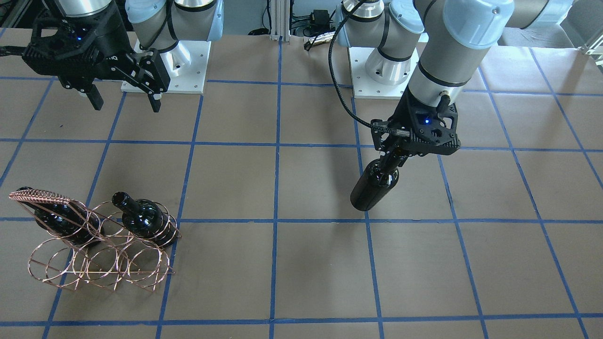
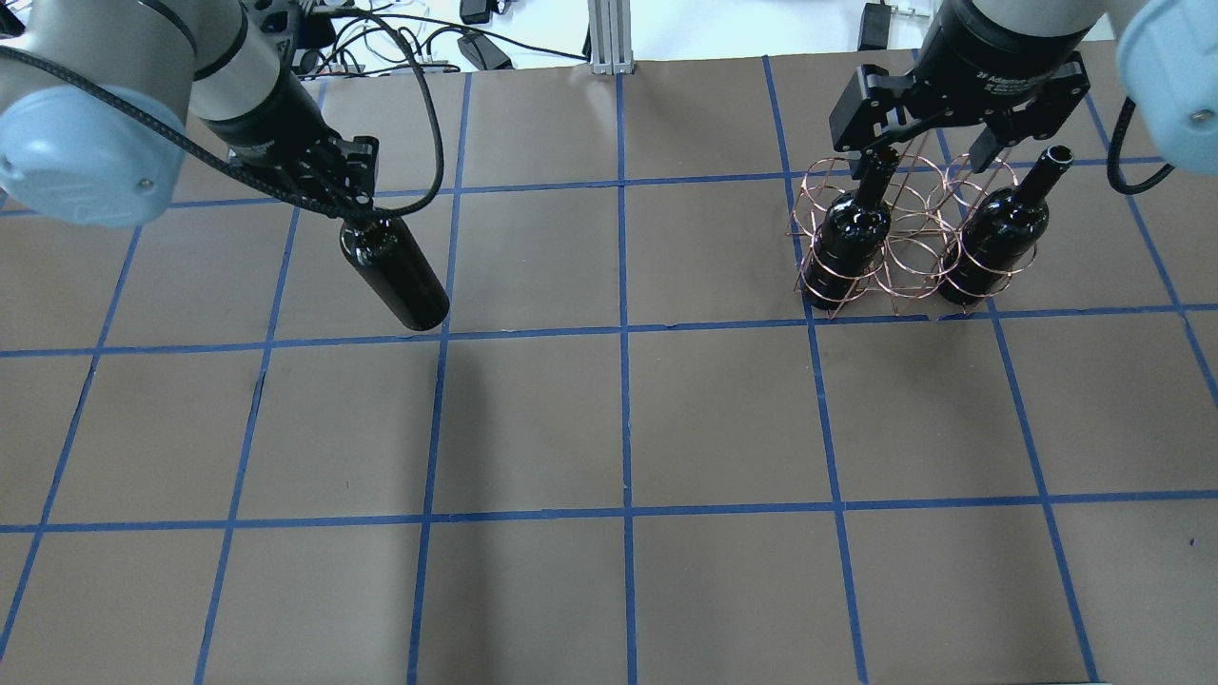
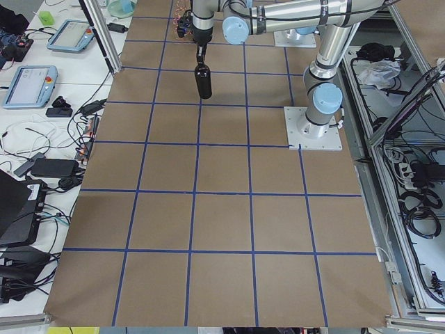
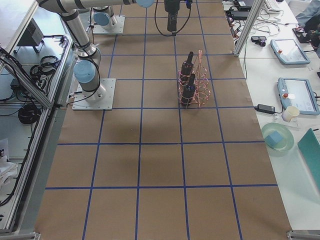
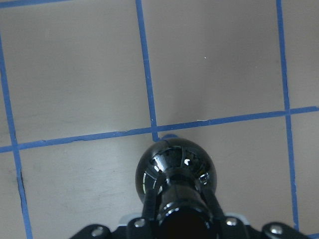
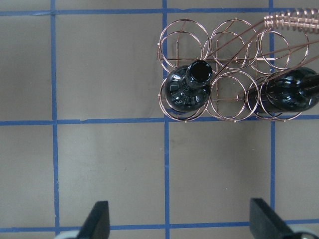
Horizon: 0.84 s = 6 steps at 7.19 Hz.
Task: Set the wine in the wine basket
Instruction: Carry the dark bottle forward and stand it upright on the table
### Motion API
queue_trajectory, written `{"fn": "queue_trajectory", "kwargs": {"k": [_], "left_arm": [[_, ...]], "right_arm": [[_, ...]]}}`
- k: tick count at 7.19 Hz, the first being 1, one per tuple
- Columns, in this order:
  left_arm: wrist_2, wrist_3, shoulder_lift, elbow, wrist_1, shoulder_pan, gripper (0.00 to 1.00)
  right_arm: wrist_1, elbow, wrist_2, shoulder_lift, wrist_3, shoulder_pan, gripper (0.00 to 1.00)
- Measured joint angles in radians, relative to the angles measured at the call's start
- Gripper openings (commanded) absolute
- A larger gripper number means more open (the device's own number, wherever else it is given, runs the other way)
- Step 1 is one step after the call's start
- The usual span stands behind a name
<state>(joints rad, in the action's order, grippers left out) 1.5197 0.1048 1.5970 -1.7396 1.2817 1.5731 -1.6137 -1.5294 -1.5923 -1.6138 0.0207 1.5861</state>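
Note:
The wine (image 2: 395, 271) is a glossy black bottle hanging tilted above the table, and my left gripper (image 2: 357, 214) is shut on its neck. It also appears in the front view as the wine (image 1: 374, 186) under the left gripper (image 1: 393, 153), and from above as the wine (image 5: 177, 172). The copper wire wine basket (image 2: 909, 249) stands at the far right and holds two bottles (image 2: 852, 238) (image 2: 999, 233). My right gripper (image 2: 937, 143) hovers open above the wine basket (image 6: 209, 47), with nothing between its fingers (image 6: 97, 219).
The brown table is crossed by a grid of blue tape lines (image 2: 623, 328). The two arm bases (image 1: 165, 66) (image 1: 391, 70) stand at the robot's edge. The basket's coiled handle (image 6: 291, 21) rises over one side. Tablets and cables lie on side tables (image 3: 42, 76).

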Motion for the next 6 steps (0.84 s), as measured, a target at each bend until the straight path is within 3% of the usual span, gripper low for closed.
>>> {"fn": "queue_trajectory", "kwargs": {"k": [3, 6], "left_arm": [[0.005, -0.008, -0.024, -0.112, -0.105, 0.011, 0.0], [0.006, -0.022, -0.018, -0.124, -0.115, 0.04, 0.0]], "right_arm": [[0.001, 0.0, 0.0, 0.0, 0.0, 0.0, 1.0], [0.001, 0.0, 0.0, 0.0, 0.001, 0.0, 1.0]]}}
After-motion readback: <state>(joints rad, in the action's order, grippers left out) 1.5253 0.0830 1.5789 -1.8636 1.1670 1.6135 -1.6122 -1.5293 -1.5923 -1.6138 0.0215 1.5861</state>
